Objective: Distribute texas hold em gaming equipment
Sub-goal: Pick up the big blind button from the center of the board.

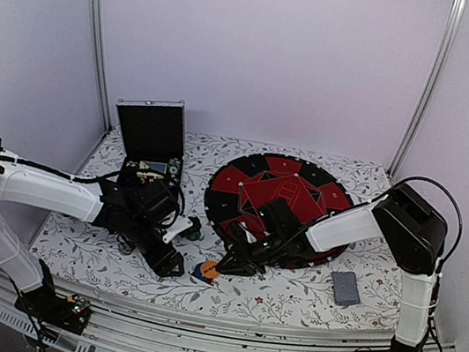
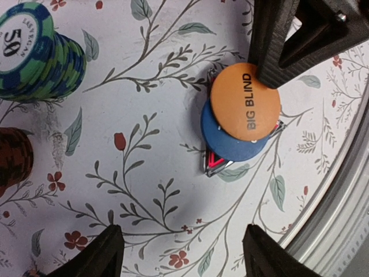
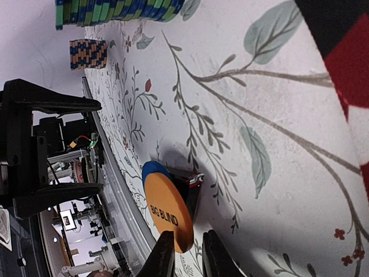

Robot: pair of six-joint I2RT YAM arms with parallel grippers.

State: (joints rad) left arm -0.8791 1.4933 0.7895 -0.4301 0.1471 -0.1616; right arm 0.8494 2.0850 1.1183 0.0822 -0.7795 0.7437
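The orange button point(image 2: 245, 103), printed "BIG BLIND", lay tilted on a blue button point(image 2: 230, 147) and a triangle point(image 2: 214, 164) on the tabletop point(image 2: 144, 190), at the mat's point(image 1: 285, 168) 7 o'clock. It looked light, stiff and slick, best pinched across its raised rim. The right end effector point(image 3: 189, 257) had its fingers narrowly apart at that rim, and I could not tell whether it gripped. The left end effector point(image 2: 184, 248) hung wide apart and empty. The teal chips point(image 2: 34, 55) read "50".

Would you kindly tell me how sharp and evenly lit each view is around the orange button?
Top external: soft and evenly lit, the orange button only a blob, its lettering unreadable. Left wrist: crisp, lettering legible, faint shadows. Right wrist: button sharp with a dark shadow beside it, red-and-black mat corner slightly softer.
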